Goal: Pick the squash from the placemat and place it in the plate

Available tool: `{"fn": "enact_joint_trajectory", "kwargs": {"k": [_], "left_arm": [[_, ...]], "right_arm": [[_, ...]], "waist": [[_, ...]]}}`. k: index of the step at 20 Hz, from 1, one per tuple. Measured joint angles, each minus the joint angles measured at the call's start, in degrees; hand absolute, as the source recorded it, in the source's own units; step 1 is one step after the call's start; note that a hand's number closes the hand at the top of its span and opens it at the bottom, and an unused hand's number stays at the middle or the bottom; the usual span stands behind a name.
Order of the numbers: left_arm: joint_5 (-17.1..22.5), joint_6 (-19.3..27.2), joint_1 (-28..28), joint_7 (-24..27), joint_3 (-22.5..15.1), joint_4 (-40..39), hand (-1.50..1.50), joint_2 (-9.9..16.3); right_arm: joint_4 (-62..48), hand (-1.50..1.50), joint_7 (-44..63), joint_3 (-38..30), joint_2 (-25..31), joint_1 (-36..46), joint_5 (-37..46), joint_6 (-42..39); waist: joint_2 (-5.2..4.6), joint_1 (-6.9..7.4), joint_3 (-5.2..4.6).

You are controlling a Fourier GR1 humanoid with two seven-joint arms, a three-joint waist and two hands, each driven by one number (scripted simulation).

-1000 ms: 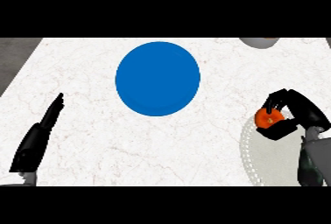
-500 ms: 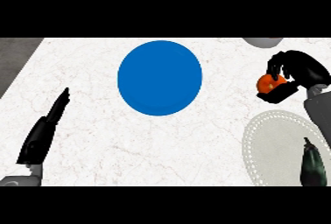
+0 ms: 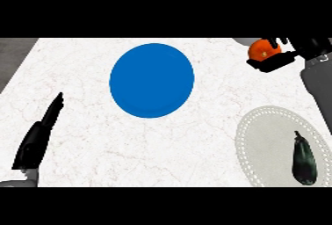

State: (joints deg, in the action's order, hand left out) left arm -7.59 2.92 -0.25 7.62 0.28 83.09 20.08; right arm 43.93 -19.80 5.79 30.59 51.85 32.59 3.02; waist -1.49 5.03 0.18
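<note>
My left hand (image 3: 37, 140) rests open by the white marbled surface's (image 3: 77, 66) left edge. The blue plate (image 3: 152, 80) sits mid-surface. At the far right corner, my right hand's fingers (image 3: 269, 64) curl round the orange squash (image 3: 262, 49); the placemat (image 3: 272, 140) holds a dark eggplant (image 3: 303, 160).

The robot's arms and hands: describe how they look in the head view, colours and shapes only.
The left robot hand is black, long and narrow, tapering to a thin tip; a small patch of grey forearm shows beneath it at the lower edge. The right robot hand is also black, made of blocky segments, on a smooth grey forearm. No cables, markings or sleeves show.
</note>
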Motion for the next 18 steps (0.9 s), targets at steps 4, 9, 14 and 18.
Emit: {"fn": "enact_joint_trajectory", "kwargs": {"k": [4,9,14,18], "left_arm": [[-0.48,0.71,1.43,-0.11,0.13,0.64,0.00,-0.46],[-0.40,0.95,2.81,-0.16,1.11,1.04,0.00,-0.72],[-0.41,0.32,2.98,0.06,2.16,0.85,0.00,-0.31],[-0.25,-0.02,3.66,0.79,2.82,0.98,0.00,-0.50]], "right_arm": [[-3.57,1.50,-7.14,-1.29,-2.93,5.10,-2.59,-2.48],[-5.98,1.50,-9.54,-0.94,-8.18,11.07,-3.23,-5.43],[-9.02,1.50,-7.87,-0.86,-14.47,16.16,-3.10,-6.32],[-11.62,1.50,-4.56,-0.96,-19.56,19.38,-2.74,-6.04]], "waist": [[0.47,-1.13,-0.07],[0.98,-2.59,-0.15],[1.15,-3.20,-0.19],[1.21,-3.37,-0.19]]}}
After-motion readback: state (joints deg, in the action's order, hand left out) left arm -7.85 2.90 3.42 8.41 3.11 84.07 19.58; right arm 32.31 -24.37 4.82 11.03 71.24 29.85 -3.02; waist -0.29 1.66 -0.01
